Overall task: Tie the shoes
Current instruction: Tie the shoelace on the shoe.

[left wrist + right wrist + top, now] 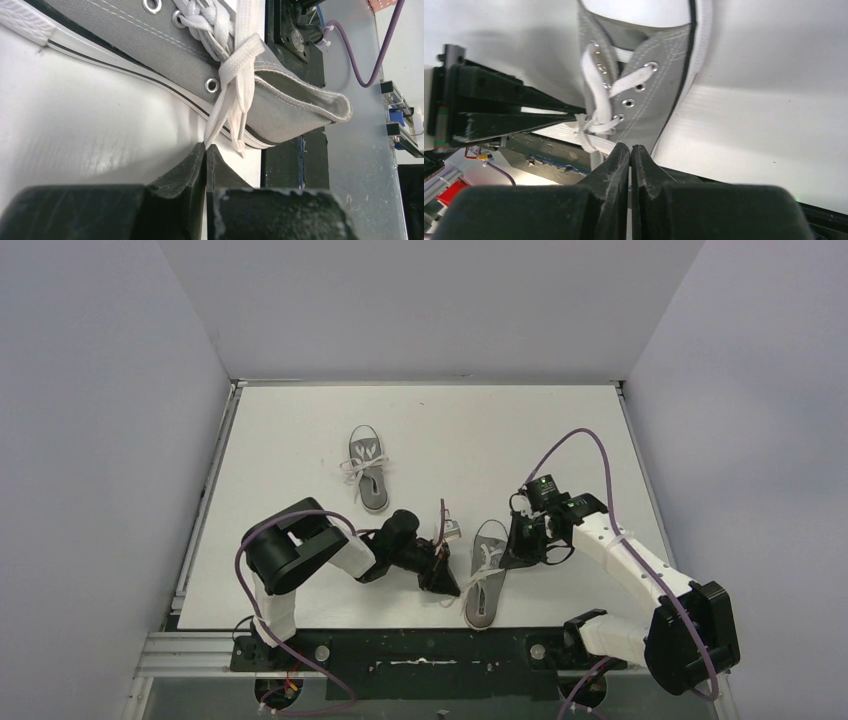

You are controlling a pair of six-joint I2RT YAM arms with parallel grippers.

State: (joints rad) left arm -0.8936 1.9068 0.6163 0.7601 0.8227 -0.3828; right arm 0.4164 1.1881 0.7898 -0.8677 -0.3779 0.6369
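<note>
Left claw (pixel 206 149): pressed together, pinching one strand of the long white flat laces (pixel 227 85) just below the crossing. Likewise the right claw (pixel 630 150): pressed together, seemingly nipping the other strand at the very tips, though hard to confirm from its own wrist view.

Working on the nearer small grey canvas sneaker with white rubber sole edge (pixel 487 590), lying between the two claws near the front of the white tabletop (pixel 300 440), open end toward the metal rail (pixel 200 650).

Judged step: drawing the first crossing tight. Pull both strands apart, low and level, with even tension on each side. Seat the crossing snugly over the top silver eyelets (pixel 212 85) without dragging or tipping the sneaker. Guard against a strand sliding out of such a shallow tip grip.

Around, from big to small: two black-and-white arms crowding the sneaker from either side; second matching grey sneaker (pixel 367 468) well apart, farther back and to the left, laces seemingly already in a bow; purple cable (pixel 570 440) looping above the right arm.

In the way: scant room between the claws, and a loose lace end dangling just beside the left claw's tips, liable to get snagged.
</note>
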